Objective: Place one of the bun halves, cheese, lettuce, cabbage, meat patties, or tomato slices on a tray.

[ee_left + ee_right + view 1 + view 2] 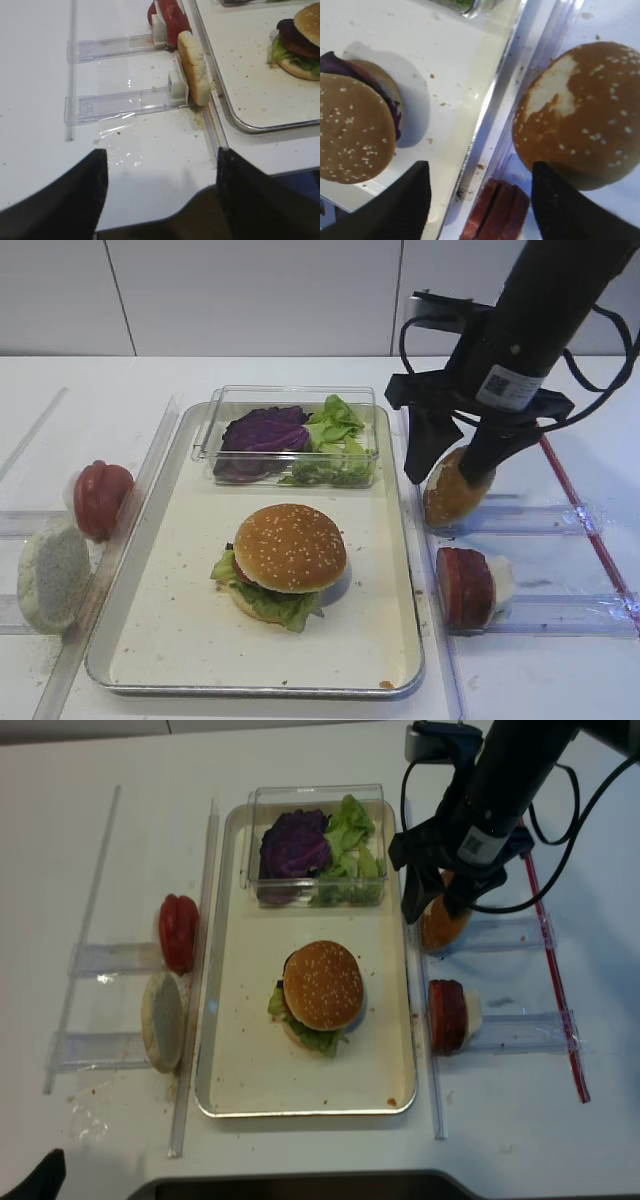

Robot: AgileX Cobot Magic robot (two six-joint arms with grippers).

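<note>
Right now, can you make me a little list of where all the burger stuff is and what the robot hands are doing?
tray: holds a built burger and a clear box
clear box: purple cabbage beside green lettuce
right gripper: open, jaws above and to one side of a sesame bun half standing in a rack right of the tray
meat patties: rack right of the tray
tomato slices: rack left of the tray
left gripper: open, empty

White surface (300,370) with tray and clear racks

Left of the tool (450,472), the tray (180,585) lies flat on the surface. Clear racks (560,520) sit directly under and just behind the tool; a second pair of racks (100,960) lies beyond the tray's far side, with crumbs (192,112) scattered nearby.
</note>
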